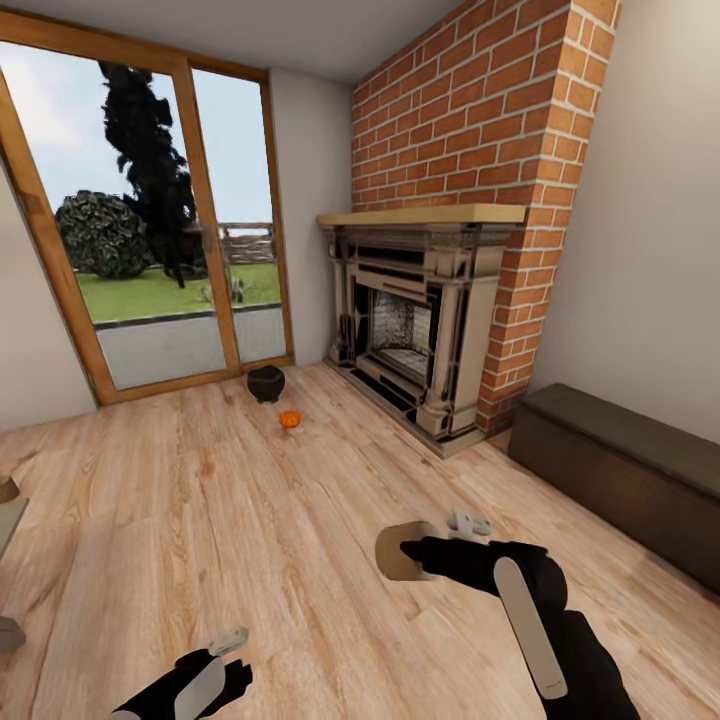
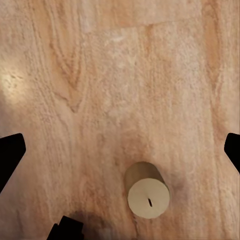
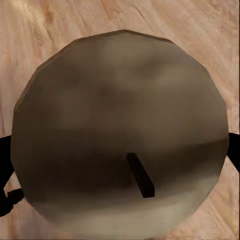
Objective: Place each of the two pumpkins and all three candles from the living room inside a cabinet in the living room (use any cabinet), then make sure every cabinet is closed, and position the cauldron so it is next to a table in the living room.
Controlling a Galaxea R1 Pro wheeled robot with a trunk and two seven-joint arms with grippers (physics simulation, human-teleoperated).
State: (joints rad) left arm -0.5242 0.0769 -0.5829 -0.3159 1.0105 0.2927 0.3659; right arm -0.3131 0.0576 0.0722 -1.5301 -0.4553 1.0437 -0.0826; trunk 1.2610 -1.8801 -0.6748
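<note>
The right gripper (image 1: 425, 552) holds a candle (image 1: 400, 550) crosswise above the floor (image 1: 250, 520); the left gripper (image 1: 225, 650) hangs wide and empty. Far ahead sit pumpkin (image 1: 290, 419) and cauldron (image 1: 266, 383). A loose pinch could drop the candle.

No readable text, labels, brand marks, numbers or signs are present on any surface in the three views.
</note>
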